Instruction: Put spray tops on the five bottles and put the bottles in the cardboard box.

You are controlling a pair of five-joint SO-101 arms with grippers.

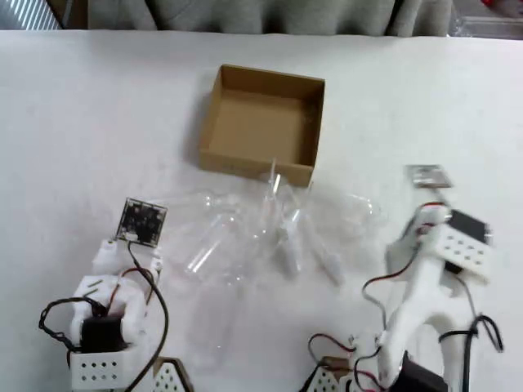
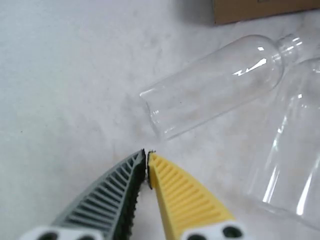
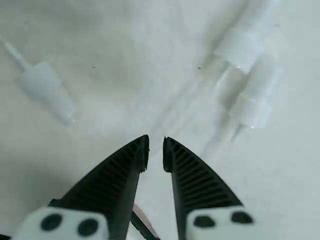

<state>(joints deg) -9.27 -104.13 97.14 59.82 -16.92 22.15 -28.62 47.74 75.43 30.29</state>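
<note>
Left gripper (image 2: pixel 146 156): at 9 o'clock on the table (image 1: pixel 73 114); jaws closed tip to tip, holding nothing, near the base of one lying bottle (image 2: pixel 215 85).
Bottles (image 1: pixel 214 241): clear, lying flat in a loose heap mid-table, all outside the box.
Spray tops (image 1: pixel 288 241): white, loose, at 3 o'clock of the heap.
Cardboard box (image 1: pixel 253 166): open-topped, at 12 o'clock of the heap.
Right gripper (image 3: pixel 156 145): at 3 o'clock; a narrow gap between its tips, holding nothing.

Clear bottles (image 1: pixel 211 245) and loose white spray tops (image 1: pixel 288 247) lie flat near the open cardboard box (image 1: pixel 245 166).
</note>
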